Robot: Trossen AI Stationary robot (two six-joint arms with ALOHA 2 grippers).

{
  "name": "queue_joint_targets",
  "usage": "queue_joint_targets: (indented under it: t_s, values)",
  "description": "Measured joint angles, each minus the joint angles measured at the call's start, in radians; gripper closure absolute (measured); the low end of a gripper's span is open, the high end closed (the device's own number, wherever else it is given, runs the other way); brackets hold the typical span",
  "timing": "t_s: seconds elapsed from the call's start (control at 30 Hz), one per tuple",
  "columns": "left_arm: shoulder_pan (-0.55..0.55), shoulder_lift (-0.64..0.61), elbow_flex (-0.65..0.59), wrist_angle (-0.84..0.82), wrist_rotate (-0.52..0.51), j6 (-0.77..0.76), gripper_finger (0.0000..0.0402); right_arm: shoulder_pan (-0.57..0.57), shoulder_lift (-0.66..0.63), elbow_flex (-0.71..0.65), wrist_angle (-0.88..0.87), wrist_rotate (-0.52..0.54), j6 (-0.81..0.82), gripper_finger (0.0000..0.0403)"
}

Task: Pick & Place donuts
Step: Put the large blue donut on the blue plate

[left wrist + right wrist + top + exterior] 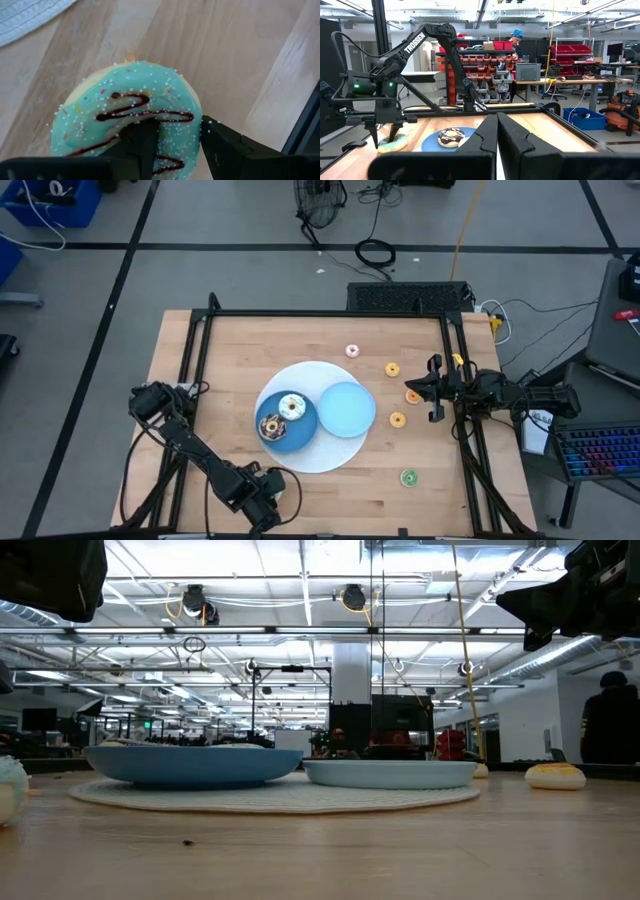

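- The left hand (172,150), low at about seven o'clock on the counter (240,350) in the high view, is clamped on the green-iced donut (130,115): one finger goes through the hole, the other presses on the outer rim.
- In the right wrist view that donut sits on or just above the wood, so the step in hand looks like the pick; whether it has left the surface I cannot tell.
- Next move, as I judge it: lift clear and carry toward one o'clock, to the dark blue plate (300,442) where the white-iced donut (292,407) and the chocolate donut (271,426) already lie.
- The light blue plate (347,409), touching the dark one at its three o'clock, holds nothing visible.
- The right hand (436,392) waits at three o'clock, pinched fully together and holding nothing.
- Tiny donuts lie scattered between the plates and the right arm: a pink one (352,351), orange ones (392,369), a yellow one (398,420) and a green one (408,477).
- Both plates rest on a white round mat (330,458) on pale wood, framed by black rails.
- Beyond: a workshop with shelves of red bins, benches and ceiling strip lights.
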Motion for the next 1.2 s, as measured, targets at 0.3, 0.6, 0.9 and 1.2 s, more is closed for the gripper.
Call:
queue_joint_targets:
  t_s: [0.3, 0.6, 0.9, 1.2]
  values:
    - [0.0, 0.002, -0.002, -0.01, -0.004, 0.005, 0.0337, 0.0, 0.0, 0.0, 0.0, 0.0, 0.0, 0.0403]
    - [0.011, -0.015, 0.05, -0.049, -0.01, 0.09, 0.0387, 0.0, 0.0, 0.0, 0.0, 0.0, 0.0, 0.0403]
    - [0.119, -0.026, 0.346, -0.406, -0.099, 0.374, 0.0389, 0.0, 0.0, 0.0, 0.0, 0.0, 0.0, 0.0403]
    - [0.264, -0.028, 0.455, -0.541, -0.193, 0.654, 0.0387, 0.0, 0.0, 0.0, 0.0, 0.0, 0.0, 0.0403]
